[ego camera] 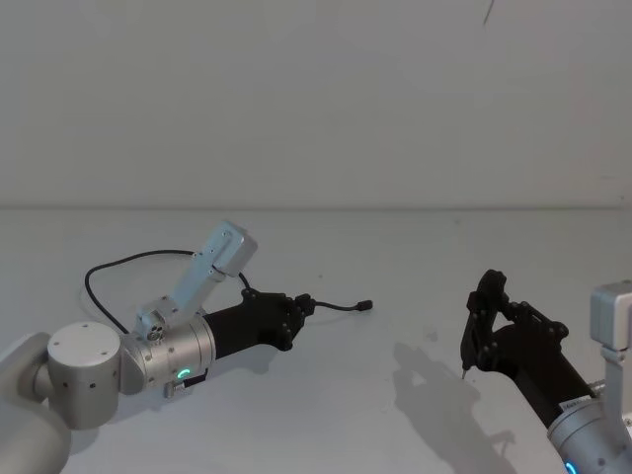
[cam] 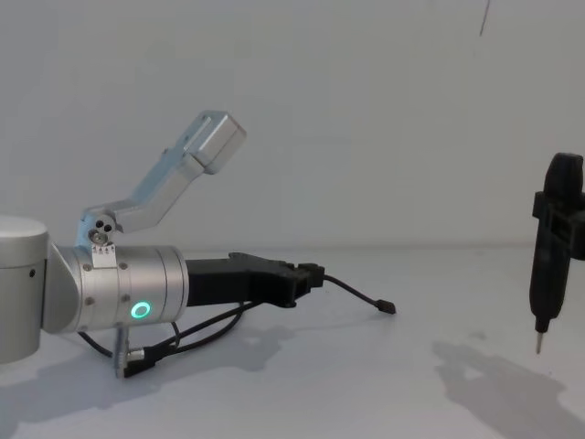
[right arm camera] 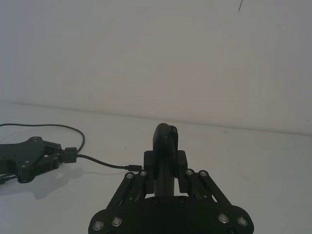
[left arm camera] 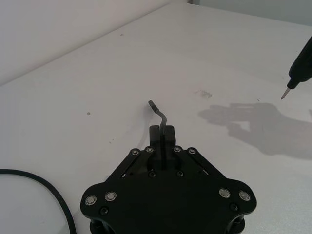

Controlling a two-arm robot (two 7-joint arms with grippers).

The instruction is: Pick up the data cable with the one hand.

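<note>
1. Soft, even, fairly bright light falls on the white table (ego camera: pixel 326 434) and wall (ego camera: pixel 316 99).
2. Light arrives from above and frame right: the right gripper (ego camera: pixel 466 360) throws a soft-edged grey shadow leftward, at lower centre of the head view.
3. In the chest view, pale shadows lie beneath the left arm (cam: pixel 110 297) and the data cable (cam: pixel 356 292).
4. A green ring (cam: pixel 139 310) glows on that arm.

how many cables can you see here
1. The thin data cable is clamped in the left tool, its plug end sticking out past it. A black screwdriver-like tool with a silver tip is gripped in the right tool. The left arm may hide more.
</note>
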